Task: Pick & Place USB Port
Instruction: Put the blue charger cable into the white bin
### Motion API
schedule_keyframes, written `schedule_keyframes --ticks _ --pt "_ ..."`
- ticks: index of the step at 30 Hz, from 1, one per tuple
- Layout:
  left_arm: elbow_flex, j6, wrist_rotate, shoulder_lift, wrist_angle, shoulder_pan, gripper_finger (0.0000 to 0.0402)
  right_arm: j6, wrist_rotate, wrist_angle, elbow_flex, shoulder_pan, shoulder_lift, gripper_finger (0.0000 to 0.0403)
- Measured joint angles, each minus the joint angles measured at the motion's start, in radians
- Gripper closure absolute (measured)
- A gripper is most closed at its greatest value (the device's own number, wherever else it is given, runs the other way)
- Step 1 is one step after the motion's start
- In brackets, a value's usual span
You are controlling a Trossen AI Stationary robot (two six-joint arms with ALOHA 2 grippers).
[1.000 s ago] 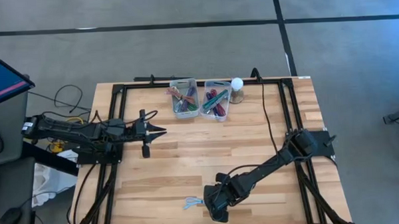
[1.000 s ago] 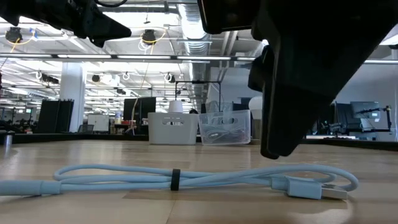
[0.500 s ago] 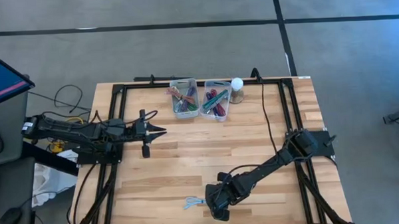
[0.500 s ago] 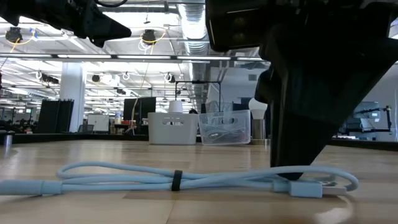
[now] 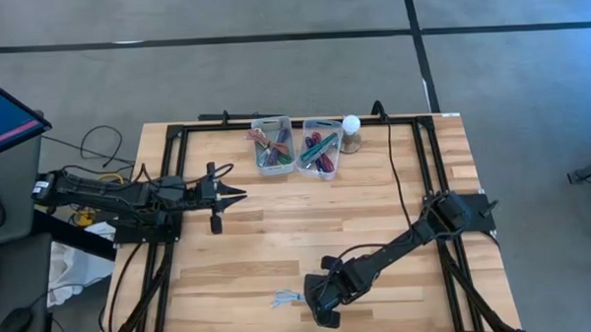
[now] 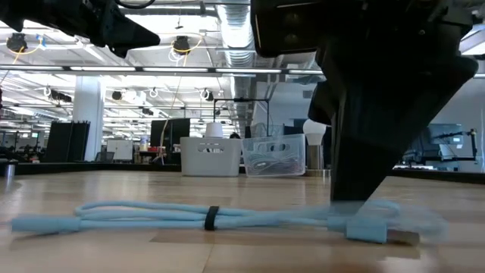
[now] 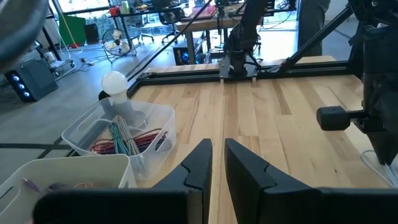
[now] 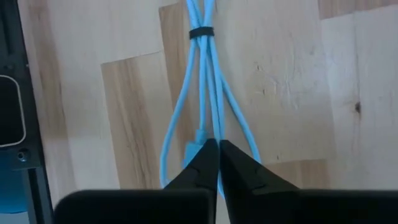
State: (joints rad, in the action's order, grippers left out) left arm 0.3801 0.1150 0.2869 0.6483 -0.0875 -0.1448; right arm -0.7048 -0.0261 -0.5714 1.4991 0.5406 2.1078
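A: What colour is the cable [image 8: 208, 93] at centre frame?
B: Light blue, with a black band [image 8: 201, 32] around it.
A: And the table [image 5: 278, 236]?
B: Pale striped wood planks; the arms are black.

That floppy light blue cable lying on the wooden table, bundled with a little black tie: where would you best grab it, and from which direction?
Probably from straight above, on the strands of the light blue cable between the black tie and the plug end, where they run close together. It lies flat on the wooden table, so no side offers purchase. The right gripper is pinched there already; the left gripper waits far off.
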Motion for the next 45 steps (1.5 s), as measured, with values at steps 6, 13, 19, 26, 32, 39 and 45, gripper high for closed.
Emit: schedule_keyframes --ticks 6,13,19,26,32,39,45 --pt "0.000 0.000 0.000 0.000 0.000 0.000 0.0357 0.008 -0.090 -0.058 -0.001 -0.028 -0.056 0.0402" --pt "0.000 0.000 0.000 0.000 0.000 0.000 0.0357 0.007 -0.290 -0.087 0.001 -0.112 -0.166 0.0402" --pt "0.000 0.000 0.000 0.000 0.000 0.000 0.0357 0.007 -0.414 -0.145 0.001 -0.209 -0.221 0.0403" --pt "0.000 0.000 0.000 0.000 0.000 0.000 0.0357 0.057 -0.469 -0.133 0.001 -0.357 -0.232 0.0403" --pt "0.000 0.000 0.000 0.000 0.000 0.000 0.0357 0.120 -0.476 -0.039 0.001 -0.477 -0.232 0.0403" --pt "0.000 0.000 0.000 0.000 0.000 0.000 0.0357 0.210 -0.453 0.161 0.001 -0.584 -0.231 0.0403" --pt "0.000 0.000 0.000 0.000 -0.001 0.000 0.0357 0.216 -0.443 0.221 0.001 -0.662 -0.222 0.0403"
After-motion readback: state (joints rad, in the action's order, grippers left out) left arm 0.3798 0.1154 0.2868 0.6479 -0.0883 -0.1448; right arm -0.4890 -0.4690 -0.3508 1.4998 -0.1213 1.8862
